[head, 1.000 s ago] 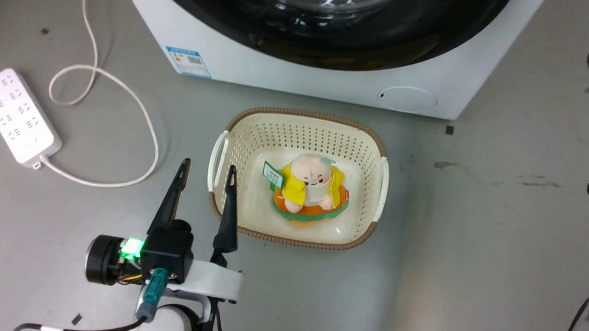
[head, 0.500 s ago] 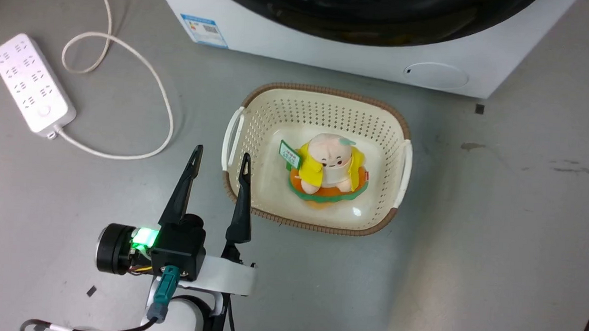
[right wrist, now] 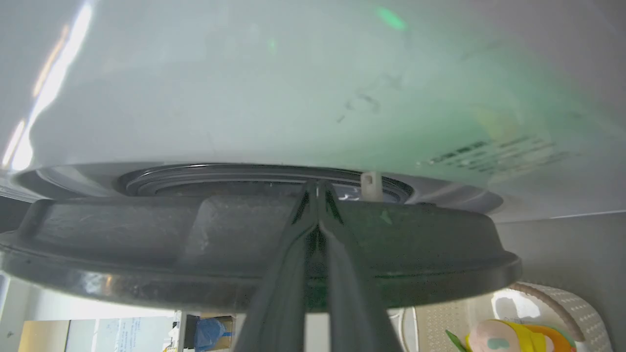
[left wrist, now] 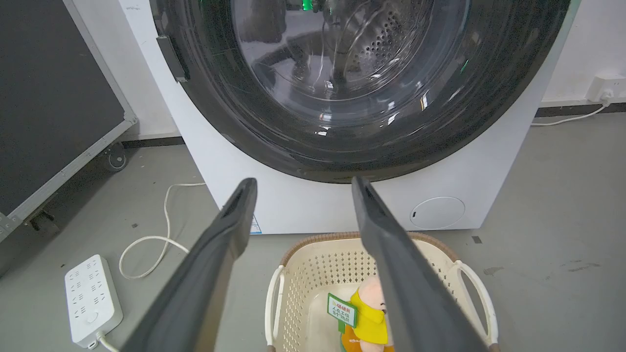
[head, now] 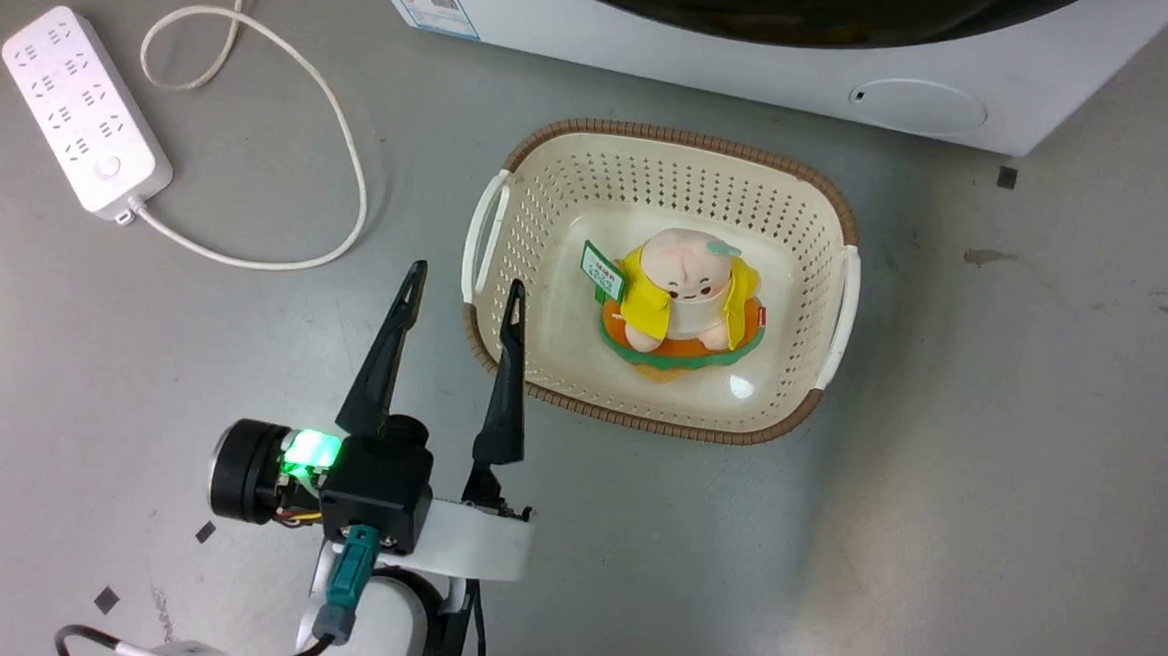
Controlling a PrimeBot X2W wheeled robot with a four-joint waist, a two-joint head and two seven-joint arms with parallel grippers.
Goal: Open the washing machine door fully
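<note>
Right gripper [right wrist: 318, 193]: fingers pressed together, tips at the back edge of the door [right wrist: 146, 244] rim, in the gap between door and machine [right wrist: 244, 98] front. Door ajar. Left gripper [head: 467, 277]: wide, empty, over the floor beside the basket [head: 513, 157].

- Washing machine [head: 675, 51] stands at the far side of the floor [head: 980, 503]; washing machine door [left wrist: 362, 88] on its front, a gap between the two in the right wrist view.
- Basket [head: 671, 135] on the floor just before the machine, not touching it.
- Plush toy [head: 684, 298] in the basket, mid-bottom.
- Power strip [head: 83, 114] on the floor, well left of the basket; its cable [head: 349, 175] loops between them.
- Left gripper [head: 468, 276] at the basket's near-left corner.
- Right gripper [right wrist: 318, 188] at the door's edge.
</note>
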